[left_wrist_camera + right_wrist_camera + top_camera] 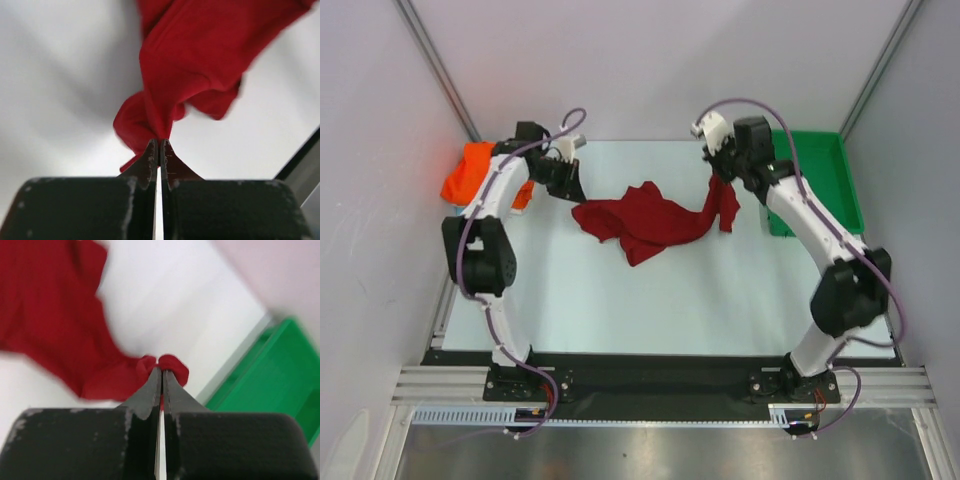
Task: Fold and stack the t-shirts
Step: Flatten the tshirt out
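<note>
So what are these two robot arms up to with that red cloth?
Both arms have hold of the dark red t-shirt. The left gripper is pinched shut on one bunch of the cloth. The right gripper is shut on another edge, over by the green tray. The shirt is crumpled between them on the table and is not yet folded. An orange t-shirt lies in the far left corner.
</note>
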